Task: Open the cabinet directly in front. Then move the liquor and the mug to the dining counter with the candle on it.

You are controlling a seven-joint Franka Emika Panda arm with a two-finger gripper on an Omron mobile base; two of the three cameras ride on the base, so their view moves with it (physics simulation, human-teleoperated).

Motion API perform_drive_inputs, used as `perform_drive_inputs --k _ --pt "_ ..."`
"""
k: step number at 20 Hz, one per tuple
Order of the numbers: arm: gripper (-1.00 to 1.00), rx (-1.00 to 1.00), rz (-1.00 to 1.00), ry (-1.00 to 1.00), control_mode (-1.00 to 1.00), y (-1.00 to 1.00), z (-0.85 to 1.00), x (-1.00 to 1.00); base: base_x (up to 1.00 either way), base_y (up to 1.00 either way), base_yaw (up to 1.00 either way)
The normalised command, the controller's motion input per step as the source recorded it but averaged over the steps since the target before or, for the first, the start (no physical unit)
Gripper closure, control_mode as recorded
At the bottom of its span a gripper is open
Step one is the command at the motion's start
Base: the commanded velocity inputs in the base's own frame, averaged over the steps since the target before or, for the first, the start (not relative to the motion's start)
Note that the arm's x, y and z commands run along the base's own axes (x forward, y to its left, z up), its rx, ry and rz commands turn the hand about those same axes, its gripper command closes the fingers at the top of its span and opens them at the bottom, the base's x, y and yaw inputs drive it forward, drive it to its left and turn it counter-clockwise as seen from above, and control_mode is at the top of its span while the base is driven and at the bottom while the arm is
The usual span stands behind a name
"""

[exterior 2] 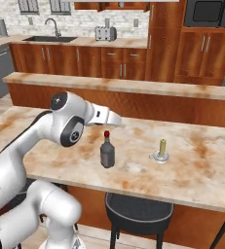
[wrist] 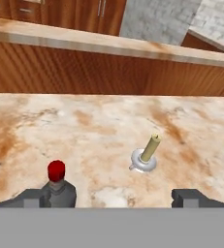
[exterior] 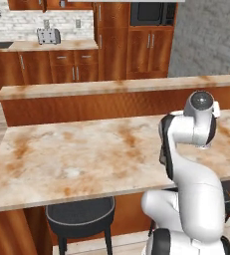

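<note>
Liquor (exterior 2: 107,151) standing upright on the dining counter (exterior 2: 192,170), red cap up, a bit in from the near edge. Candle (exterior 2: 161,149) on its little silvery saucer just to the right of it in the right base view, near but not touching. Same pair from the hand view: bottle (wrist: 57,186) low at the left, candle (wrist: 146,154) further out toward the middle, stick leaning in that tilted picture.

Gripper (wrist: 111,197) spread wide with nothing between the fingertips (wrist: 33,197), one dark tip right beside the bottle's shoulder, the other well off on the far side. Not gripping anything, just open above the marble. In the right base view, the arm's wrist reaching out over the slab just up and left of the bottle; actual fingers hard to make out there.

Black round stool (exterior 2: 138,209) tucked under the counter edge below the bottle. Another stool (exterior: 80,216) visible in the left base view under the bare stretch of slab (exterior: 76,159).

Back wall: toaster (exterior 2: 105,33) on the kitchen worktop, sink tap (exterior 2: 52,25) further left, reddish-brown cabinet doors (exterior 2: 204,48) under the dark oven. Can't tell where the mug is.
</note>
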Motion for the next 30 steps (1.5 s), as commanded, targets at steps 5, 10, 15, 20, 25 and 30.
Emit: perform_drive_inputs --k 5,10,15,20,25,30 --pt "-1.0 -0.02 0.0 -0.01 -1.0 0.19 0.0 -0.13 0.0 0.0 0.0" --pt "-1.0 0.0 0.0 0.0 -1.0 0.52 0.0 -0.67 0.0 0.0 0.0" --pt "-1.0 0.0 0.0 0.0 -1.0 0.67 0.0 -0.8 0.0 0.0 0.0" --pt "-1.0 -0.01 0.0 0.0 -1.0 0.89 0.0 -0.94 0.0 0.0 0.0" --pt "-1.0 -0.12 0.0 -0.12 -1.0 0.96 0.16 -0.9 0.0 0.0 0.0" --pt "-1.0 -0.13 0.02 -0.06 -1.0 0.69 0.08 -0.47 0.0 0.0 0.0"
